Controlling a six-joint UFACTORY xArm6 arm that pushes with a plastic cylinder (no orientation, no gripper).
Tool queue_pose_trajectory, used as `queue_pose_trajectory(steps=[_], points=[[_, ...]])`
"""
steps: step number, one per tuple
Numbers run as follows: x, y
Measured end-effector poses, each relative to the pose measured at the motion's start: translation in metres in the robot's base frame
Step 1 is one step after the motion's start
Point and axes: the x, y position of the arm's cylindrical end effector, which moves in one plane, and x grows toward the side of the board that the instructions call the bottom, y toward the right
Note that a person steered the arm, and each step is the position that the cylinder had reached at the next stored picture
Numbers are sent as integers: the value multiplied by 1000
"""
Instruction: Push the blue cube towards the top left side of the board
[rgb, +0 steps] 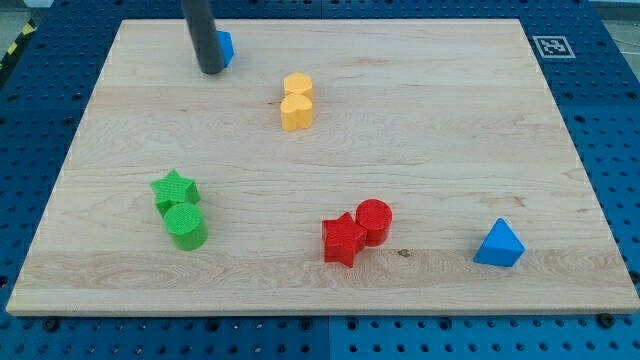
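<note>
The blue cube (225, 46) sits near the view's top left of the wooden board (420, 150), mostly hidden behind my dark rod. My tip (211, 70) rests on the board just to the left of and slightly below the cube, touching or almost touching it.
A yellow heart-shaped block (296, 102) lies right of the cube. A green star (174, 189) and green cylinder (186, 226) sit at lower left. A red star (343, 239) and red cylinder (374, 220) sit at lower centre. A blue triangular block (499, 244) is at lower right.
</note>
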Motion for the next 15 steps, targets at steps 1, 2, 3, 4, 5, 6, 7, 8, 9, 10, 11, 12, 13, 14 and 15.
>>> queue_pose_trajectory(steps=[1,2,3,4,5,6,7,8,9,10,11,12,13,14,15], points=[[4,27],[7,50],[7,53],[6,73],[-14,63],[-35,37],[-35,35],[-17,35],[-10,33],[-10,33],[-10,33],[-10,33],[-10,33],[-10,26],[-12,12]])
